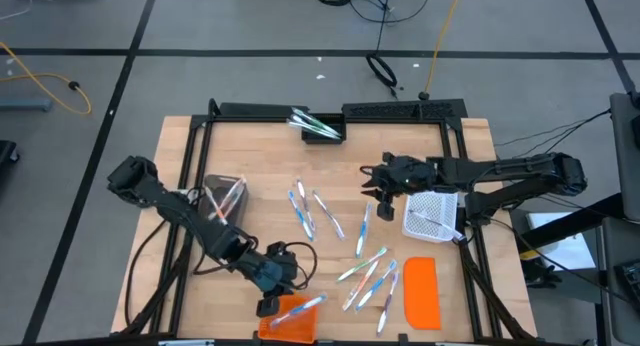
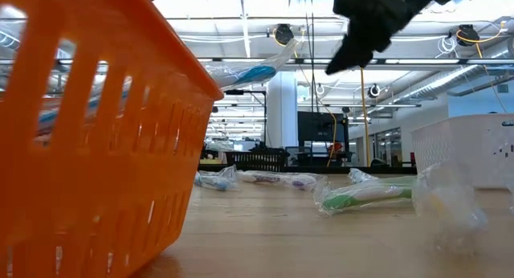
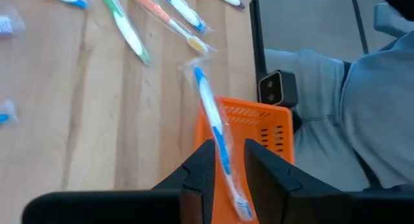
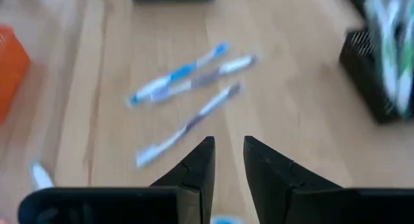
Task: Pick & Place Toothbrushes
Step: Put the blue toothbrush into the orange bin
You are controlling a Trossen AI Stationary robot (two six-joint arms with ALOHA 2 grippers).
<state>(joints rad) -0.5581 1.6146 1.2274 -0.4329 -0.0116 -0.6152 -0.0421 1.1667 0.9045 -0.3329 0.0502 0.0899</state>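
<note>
Left gripper (image 3: 225, 166) over the orange basket (image 1: 285, 321), near edge, fingers parted, blue toothbrush (image 3: 217, 136) lying loose below them. Right gripper (image 1: 372, 181) above mid-table, jaws slightly parted, holding nothing. More toothbrushes (image 1: 365, 276) scattered centre-right.

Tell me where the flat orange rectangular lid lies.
In the high view, the flat orange rectangular lid lies at the table's near right, beside loose toothbrushes, below the white mesh basket.
</note>
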